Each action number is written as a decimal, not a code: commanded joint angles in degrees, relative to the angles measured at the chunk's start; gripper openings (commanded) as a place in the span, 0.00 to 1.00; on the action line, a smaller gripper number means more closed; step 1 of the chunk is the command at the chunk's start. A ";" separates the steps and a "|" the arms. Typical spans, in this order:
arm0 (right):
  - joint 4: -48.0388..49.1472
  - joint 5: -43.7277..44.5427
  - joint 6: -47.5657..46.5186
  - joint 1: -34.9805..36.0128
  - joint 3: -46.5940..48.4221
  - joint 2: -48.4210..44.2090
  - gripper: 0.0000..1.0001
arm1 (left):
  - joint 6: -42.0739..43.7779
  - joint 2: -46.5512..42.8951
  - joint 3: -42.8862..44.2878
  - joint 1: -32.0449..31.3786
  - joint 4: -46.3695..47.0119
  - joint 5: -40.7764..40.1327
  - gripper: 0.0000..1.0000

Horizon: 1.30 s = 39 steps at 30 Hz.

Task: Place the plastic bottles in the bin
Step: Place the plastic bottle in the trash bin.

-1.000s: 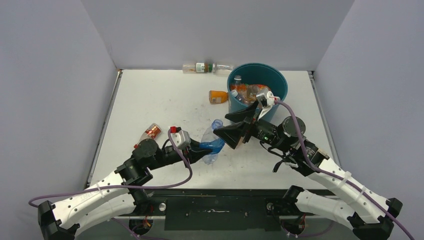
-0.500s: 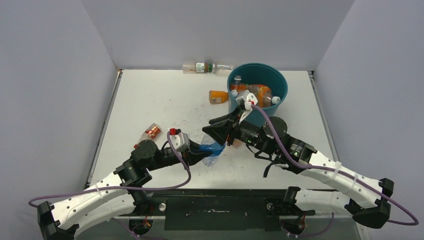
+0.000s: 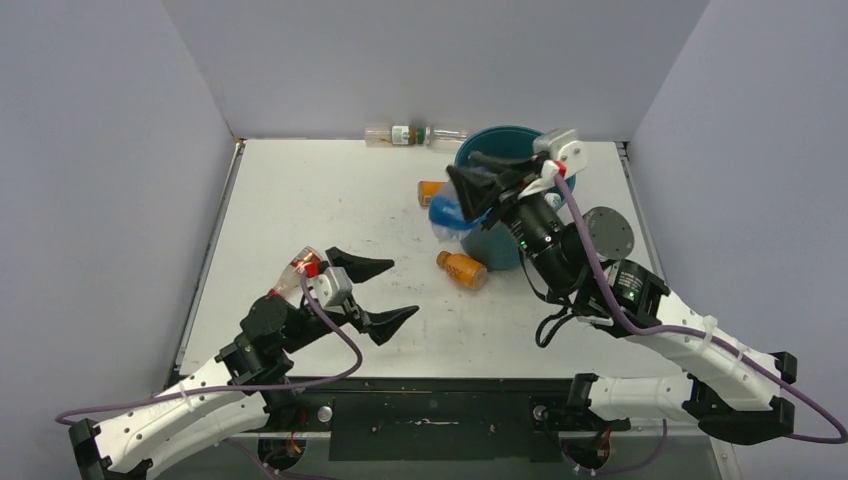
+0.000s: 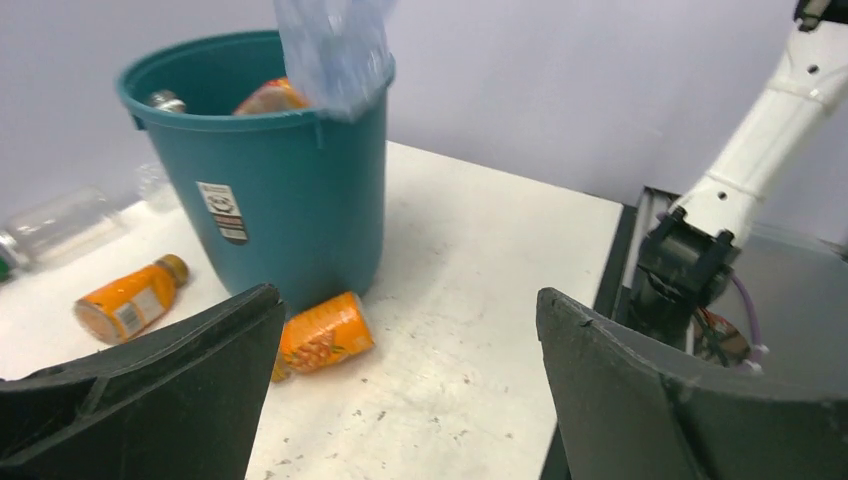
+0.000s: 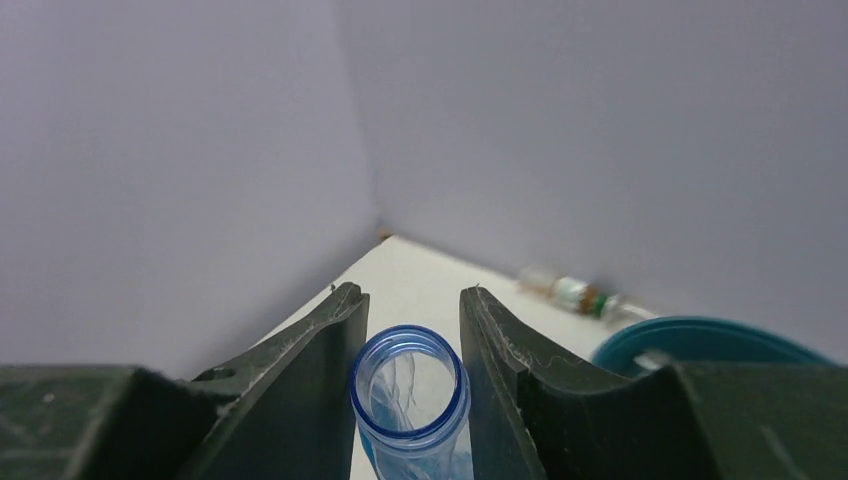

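Left gripper (image 4: pixel 405 305): jaws wide apart, nothing between them. Ahead: teal bin (image 4: pixel 290 190); orange bottle (image 4: pixel 325 332) lying at its base; clear-blue bottle (image 4: pixel 335 50) above its rim.

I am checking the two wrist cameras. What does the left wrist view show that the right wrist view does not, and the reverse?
Left wrist only: the open left claw, the white label on the bin, and two orange bottles lying by it. Right wrist only: the right claw gripping the blue bottle, its open mouth facing the camera. Both: the bin and the blue bottle.
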 commanded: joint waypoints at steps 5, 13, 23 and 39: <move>31.49 30.21 -33.64 -11.89 1.82 9.47 0.05 | 2.71 -2.50 -0.53 -0.20 5.01 -8.20 0.96; 29.36 9.00 -12.03 -41.61 -3.28 16.22 0.05 | 2.07 -1.19 -0.36 -0.21 5.23 -7.24 0.96; 35.10 -2.18 -3.69 -48.65 -12.72 17.24 0.05 | 2.45 -1.64 -0.62 -0.26 5.68 -6.90 0.96; 19.81 -6.18 4.06 -49.05 -17.38 20.67 0.05 | 2.46 -0.87 -0.29 -0.21 5.29 -5.66 0.96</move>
